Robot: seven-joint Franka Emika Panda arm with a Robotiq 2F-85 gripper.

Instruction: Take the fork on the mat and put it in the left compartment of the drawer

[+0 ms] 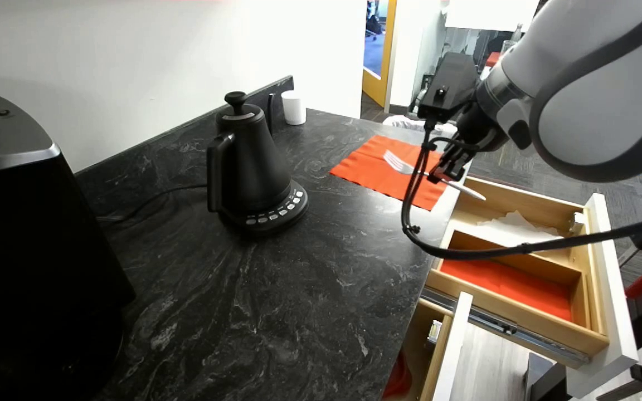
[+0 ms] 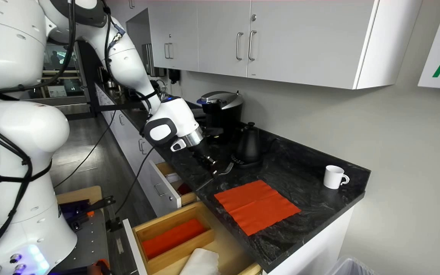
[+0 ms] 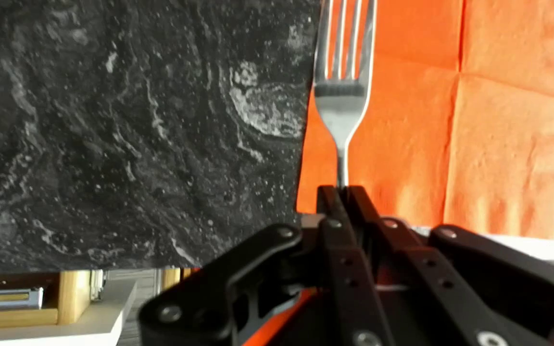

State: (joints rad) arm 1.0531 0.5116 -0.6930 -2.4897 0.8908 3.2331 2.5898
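The silvery fork (image 3: 342,105) is held at its handle between the fingertips of my gripper (image 3: 340,190), tines pointing away from the wrist. The fork (image 1: 402,164) also shows in an exterior view, raised off the surface and seen across the mat (image 1: 363,161). In an exterior view my gripper (image 2: 213,172) and the fork (image 2: 227,168) are beside the orange-red mat (image 2: 258,206), toward the kettle. The drawer (image 1: 521,195) is open beside the counter. Its left compartment (image 1: 507,287), with the orange-red floor, also shows in an exterior view (image 2: 174,236). The gripped part of the handle is hidden.
A black kettle (image 1: 251,167) and a coffee machine (image 2: 224,109) stand on the dark counter. A white mug (image 2: 334,177) is near the wall. White paper (image 2: 201,263) lies in the drawer's pale-floored section. Another drawer (image 2: 160,187) stands open farther along. A cable (image 1: 488,253) hangs across the drawer in view.
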